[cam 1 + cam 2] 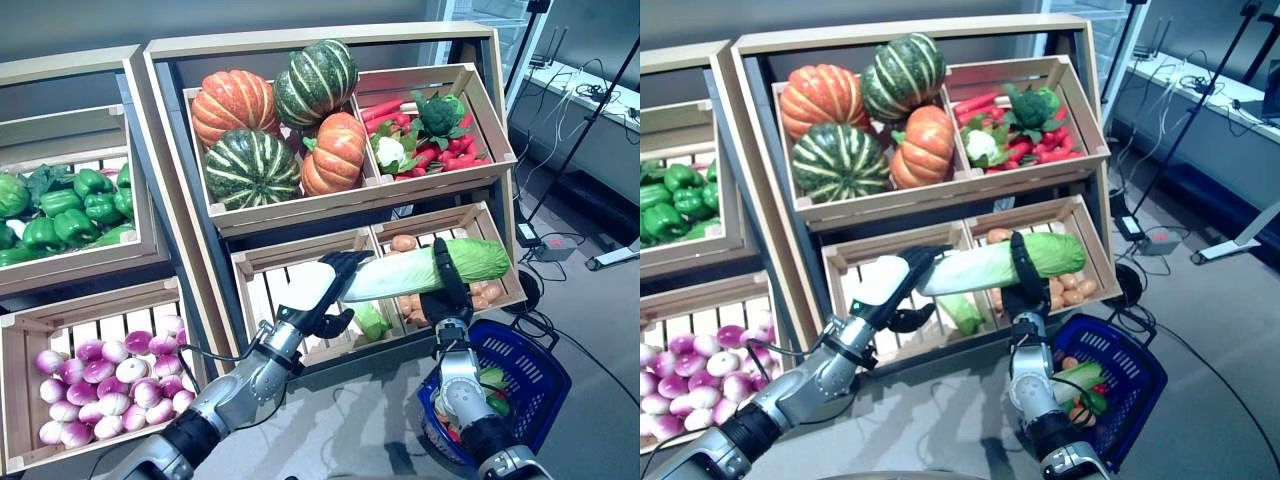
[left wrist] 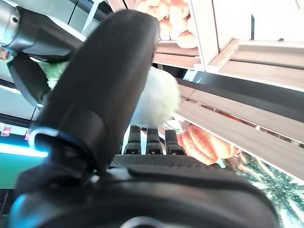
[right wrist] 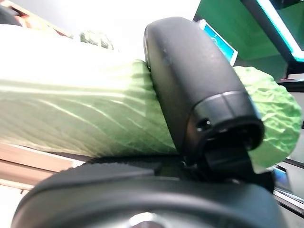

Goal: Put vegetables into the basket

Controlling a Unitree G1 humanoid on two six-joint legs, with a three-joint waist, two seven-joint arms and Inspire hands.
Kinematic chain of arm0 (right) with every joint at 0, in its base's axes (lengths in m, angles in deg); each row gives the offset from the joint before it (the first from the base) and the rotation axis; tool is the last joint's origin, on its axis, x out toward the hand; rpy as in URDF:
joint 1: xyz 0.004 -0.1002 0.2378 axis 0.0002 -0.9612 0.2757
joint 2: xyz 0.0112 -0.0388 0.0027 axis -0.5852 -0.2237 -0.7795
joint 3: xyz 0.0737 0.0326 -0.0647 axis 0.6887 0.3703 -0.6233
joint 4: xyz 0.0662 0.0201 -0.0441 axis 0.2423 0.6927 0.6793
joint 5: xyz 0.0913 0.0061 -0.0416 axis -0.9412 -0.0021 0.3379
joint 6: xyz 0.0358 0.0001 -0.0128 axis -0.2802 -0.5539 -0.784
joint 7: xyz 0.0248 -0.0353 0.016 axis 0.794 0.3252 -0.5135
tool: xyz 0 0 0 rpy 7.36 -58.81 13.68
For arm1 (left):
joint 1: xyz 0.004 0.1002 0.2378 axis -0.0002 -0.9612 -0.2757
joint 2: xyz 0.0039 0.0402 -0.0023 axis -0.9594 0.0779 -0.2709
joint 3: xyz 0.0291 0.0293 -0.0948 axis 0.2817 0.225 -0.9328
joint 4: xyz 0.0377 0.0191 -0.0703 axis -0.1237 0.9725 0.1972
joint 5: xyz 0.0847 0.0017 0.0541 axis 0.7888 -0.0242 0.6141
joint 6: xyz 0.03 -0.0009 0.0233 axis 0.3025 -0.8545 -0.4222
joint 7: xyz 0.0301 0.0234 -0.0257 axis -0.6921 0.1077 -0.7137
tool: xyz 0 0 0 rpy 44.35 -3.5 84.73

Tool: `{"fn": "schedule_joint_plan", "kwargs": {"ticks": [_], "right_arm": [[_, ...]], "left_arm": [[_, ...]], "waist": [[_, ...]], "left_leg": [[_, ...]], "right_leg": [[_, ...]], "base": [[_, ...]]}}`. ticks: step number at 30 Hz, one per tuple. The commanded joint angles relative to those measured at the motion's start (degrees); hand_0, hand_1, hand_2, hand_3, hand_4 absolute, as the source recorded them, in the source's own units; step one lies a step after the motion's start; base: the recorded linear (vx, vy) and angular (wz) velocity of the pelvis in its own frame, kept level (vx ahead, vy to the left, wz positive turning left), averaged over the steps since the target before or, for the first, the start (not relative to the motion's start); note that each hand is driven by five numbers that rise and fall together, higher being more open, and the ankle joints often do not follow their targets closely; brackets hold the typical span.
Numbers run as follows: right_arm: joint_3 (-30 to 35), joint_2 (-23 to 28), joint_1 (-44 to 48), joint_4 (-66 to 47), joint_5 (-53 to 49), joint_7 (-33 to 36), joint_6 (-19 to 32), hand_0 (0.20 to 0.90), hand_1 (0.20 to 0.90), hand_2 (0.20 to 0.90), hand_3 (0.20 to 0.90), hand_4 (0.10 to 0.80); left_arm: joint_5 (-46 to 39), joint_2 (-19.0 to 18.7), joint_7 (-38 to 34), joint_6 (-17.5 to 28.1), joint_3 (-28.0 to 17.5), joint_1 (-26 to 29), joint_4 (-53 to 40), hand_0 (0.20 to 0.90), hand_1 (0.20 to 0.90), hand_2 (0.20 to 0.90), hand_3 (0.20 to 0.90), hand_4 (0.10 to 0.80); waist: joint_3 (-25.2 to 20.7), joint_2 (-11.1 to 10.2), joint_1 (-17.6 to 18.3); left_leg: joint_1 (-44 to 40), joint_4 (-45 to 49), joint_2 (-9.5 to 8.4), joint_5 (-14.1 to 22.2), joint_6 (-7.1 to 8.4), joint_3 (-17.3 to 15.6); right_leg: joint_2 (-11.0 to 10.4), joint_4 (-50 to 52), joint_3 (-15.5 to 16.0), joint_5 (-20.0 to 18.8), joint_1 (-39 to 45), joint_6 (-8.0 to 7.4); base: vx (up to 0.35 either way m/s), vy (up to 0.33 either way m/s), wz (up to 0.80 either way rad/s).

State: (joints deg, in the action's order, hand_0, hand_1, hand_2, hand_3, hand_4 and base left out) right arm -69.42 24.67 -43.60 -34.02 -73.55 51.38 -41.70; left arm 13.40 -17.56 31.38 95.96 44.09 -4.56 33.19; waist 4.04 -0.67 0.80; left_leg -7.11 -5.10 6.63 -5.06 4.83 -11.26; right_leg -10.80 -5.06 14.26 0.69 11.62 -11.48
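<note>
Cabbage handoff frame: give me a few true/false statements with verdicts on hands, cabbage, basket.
1. Only the right hand holds the long cabbage. True: the left hand is open at its white end, and the right hand wraps its green part.
2. The cabbage is inside the blue basket. False: it is held in front of the lower crates, above the basket.
3. The basket is empty. False: vegetables already lie in it.
4. The pumpkins sit in an upper crate. True.
</note>
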Motion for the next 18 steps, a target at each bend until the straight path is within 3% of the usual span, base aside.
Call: {"fn": "schedule_joint_plan", "kwargs": {"ticks": [1, 10, 18], "right_arm": [[6.2, 2.4, 5.2, -2.6, 2.7, -4.2, 6.3, 0.300, 0.300, 0.300, 0.300, 0.400], [13.8, 8.7, 4.4, 5.2, 2.0, -5.0, 5.7, 0.300, 0.300, 0.300, 0.300, 0.400], [21.5, 17.2, 5.7, 13.3, 6.6, -0.6, 6.1, 0.300, 0.300, 0.300, 0.300, 0.400]], "left_arm": [[-1.2, -1.6, -1.5, 0.3, -4.4, 3.1, 1.6, 0.900, 0.900, 0.900, 0.900, 0.800], [-2.6, -1.6, -0.1, -4.7, -7.0, 0.2, 12.6, 0.900, 0.900, 0.900, 0.900, 0.800], [-9.2, -2.8, 0.1, -4.0, -12.0, -1.0, 16.9, 0.900, 0.900, 0.900, 0.900, 0.800]], "waist": [[-0.7, 0.2, -1.1], [-0.3, 0.3, -0.6], [0.7, 0.3, -0.6]], "left_leg": [[-2.5, 0.1, -1.17, 7.4, -0.96, -0.1], [-2.6, 0.1, -0.73, 7.1, -0.69, -0.4], [-2.4, 0.1, -0.29, 6.9, -0.28, -0.4]], "right_leg": [[2.0, 0.1, -1.6, -2.8, -3.1, 2.71], [2.3, 0.1, -1.9, -3.0, -3.3, 2.74], [2.7, 0.1, -2.3, -3.2, -3.6, 2.87]], "base": [[0.000, 0.000, 0.00], [0.002, -0.005, -0.02], [-0.005, -0.022, 0.00]]}}
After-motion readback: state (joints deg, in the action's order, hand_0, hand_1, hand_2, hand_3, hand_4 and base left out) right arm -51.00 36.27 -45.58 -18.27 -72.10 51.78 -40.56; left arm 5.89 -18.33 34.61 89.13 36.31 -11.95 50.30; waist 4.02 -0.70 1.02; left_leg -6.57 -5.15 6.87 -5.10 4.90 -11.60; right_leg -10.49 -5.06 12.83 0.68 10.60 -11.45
